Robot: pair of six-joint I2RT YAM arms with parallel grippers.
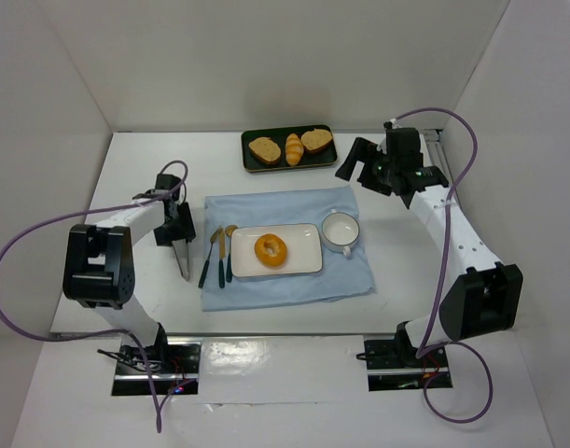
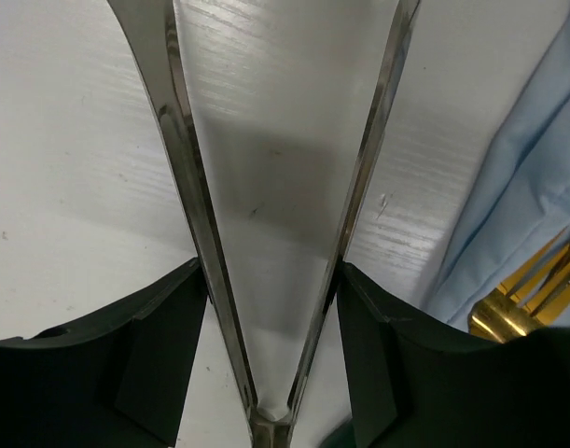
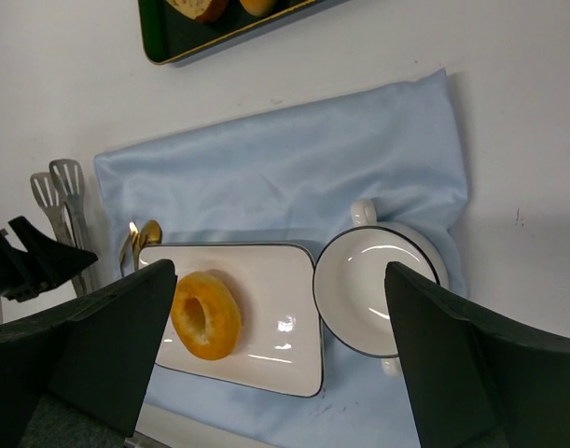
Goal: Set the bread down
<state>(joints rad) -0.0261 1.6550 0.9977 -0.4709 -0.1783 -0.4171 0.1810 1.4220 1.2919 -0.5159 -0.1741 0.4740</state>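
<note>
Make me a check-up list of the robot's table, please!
Surface: white table, blue cloth spread on it.
Job's things: the bread lies on the white plate.
Clutter: cup beside plate; cutlery on cloth; dark tray with toast slices and roll.
Pincers: left pincer shut on tongs; right pincer open, empty.
Cables: purple cables loop off both arms.
Surroundings: white walls.

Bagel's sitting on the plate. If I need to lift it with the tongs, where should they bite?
Come straight down from above, since the bread lies flat on the plate. Put one tip of the tongs, held in the left gripper, into the centre hole and the other outside the ring's left side, nearest that arm, then pinch.
</note>
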